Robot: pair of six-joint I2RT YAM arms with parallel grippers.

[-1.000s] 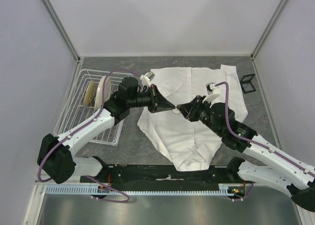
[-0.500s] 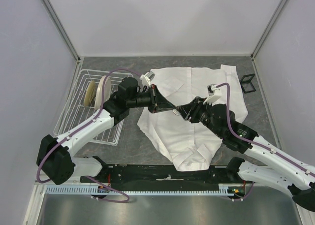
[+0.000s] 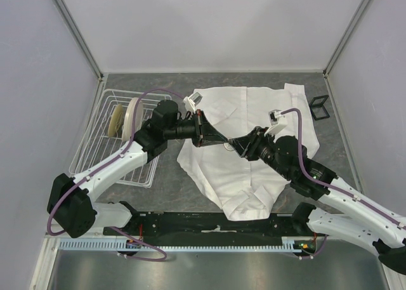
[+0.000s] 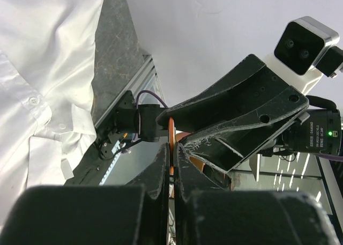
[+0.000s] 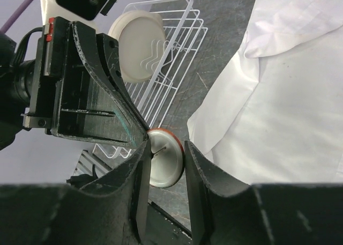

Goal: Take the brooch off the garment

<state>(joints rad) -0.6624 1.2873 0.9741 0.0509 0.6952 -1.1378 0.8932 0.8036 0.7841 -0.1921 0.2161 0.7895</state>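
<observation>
Item: brooch [image 5: 163,158], a small round disc with a pale face, a coppery rim and what looks like a thin pin at its back. Location: it is held in the air between the two tool tips, above the left edge of the shirt [image 3: 254,112], and it is seen clear of the cloth in the right wrist view. Left gripper [image 3: 223,140]: its jaws are brought together and clamped on the brooch, which is pinched edge-on at the rim. Right gripper [image 3: 233,142]: its jaws are set apart to either side of the disc. Whether they press on it cannot be told, since its edges are hidden behind the fingers. Shirt: it is laid flat and wrinkled on the table [image 3: 165,188], and no part of it is seen lifted with the disc. Other contents: a wire rack [image 3: 95,144] to the left with cream plates [image 5: 140,41] stood in it, and a small black stand [image 3: 320,106] at the far right. Status: the brooch is judged to be already detached from the cloth. What looks to be under way is a hand-over between the tools, or a steadying of the disc. Outstanding: a sure hold by one tool is to be settled and the disc set down off the shirt. No set-down place is indicated.
</observation>
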